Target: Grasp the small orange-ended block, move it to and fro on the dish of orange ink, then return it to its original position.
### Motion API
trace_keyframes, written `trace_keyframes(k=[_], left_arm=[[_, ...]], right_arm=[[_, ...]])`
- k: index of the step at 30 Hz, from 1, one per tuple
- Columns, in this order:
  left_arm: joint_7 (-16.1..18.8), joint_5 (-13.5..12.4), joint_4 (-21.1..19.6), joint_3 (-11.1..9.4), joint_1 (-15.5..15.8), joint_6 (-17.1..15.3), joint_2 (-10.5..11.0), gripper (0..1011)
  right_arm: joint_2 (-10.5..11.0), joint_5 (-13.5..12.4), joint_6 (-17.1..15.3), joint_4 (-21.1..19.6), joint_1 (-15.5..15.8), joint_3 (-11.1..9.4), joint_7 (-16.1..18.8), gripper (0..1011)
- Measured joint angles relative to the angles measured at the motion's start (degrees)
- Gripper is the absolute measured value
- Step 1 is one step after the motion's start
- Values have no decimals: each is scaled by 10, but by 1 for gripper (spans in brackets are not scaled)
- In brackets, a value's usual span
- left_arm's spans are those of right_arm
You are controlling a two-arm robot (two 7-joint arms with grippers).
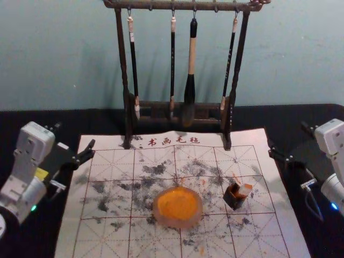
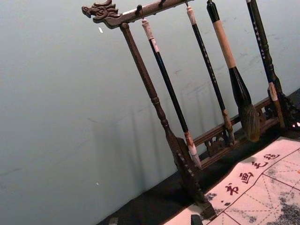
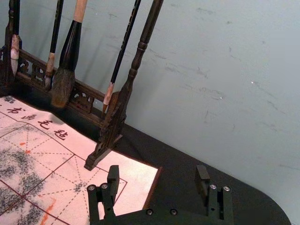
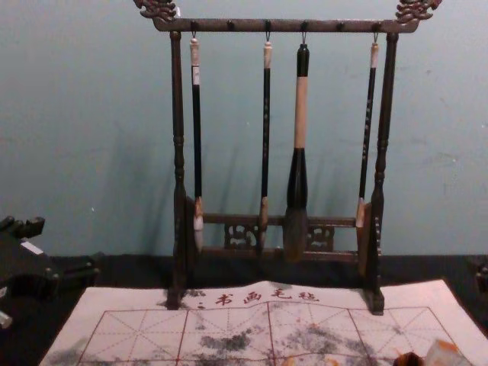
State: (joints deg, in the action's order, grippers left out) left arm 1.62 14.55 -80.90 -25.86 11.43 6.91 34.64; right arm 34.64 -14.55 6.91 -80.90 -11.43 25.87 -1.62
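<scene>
In the head view my left gripper [image 1: 74,137] is open beside the mat's left edge, and my right gripper [image 1: 289,141] is open off its right edge. The left wrist view catches the left gripper's tips [image 2: 154,220]; the right wrist view has the right gripper [image 3: 157,174], nothing between its fingers. The pale, orange-tinged block [image 1: 245,190] leans in a small dark holder [image 1: 234,197], its lower part hidden; in the chest view the block [image 4: 444,354] is at the bottom right. Left of the holder lies the round dish [image 1: 198,212] of orange ink [image 1: 178,205].
A dark wooden rack [image 1: 236,75] with several hanging brushes stands at the mat's back edge, before the wall. The ink-stained white calligraphy mat [image 1: 107,236] lies under the dish and holder. Black table surface [image 1: 258,117] shows around the mat.
</scene>
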Motion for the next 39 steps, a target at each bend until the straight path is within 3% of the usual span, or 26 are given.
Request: trace_keyframes(k=[27,33,39], left_arm=[[0,0,0,0,0,0,0,1002],[0,0,0,0,0,0,0,1001],[0,0,0,0,0,0,0,1001]], right_arm=[[-1,0,1,0,2,-5,5,1003],[9,-23,26,-14,21,-25,43,1003],[41,-60,68,-39,53,-45,113,1003]])
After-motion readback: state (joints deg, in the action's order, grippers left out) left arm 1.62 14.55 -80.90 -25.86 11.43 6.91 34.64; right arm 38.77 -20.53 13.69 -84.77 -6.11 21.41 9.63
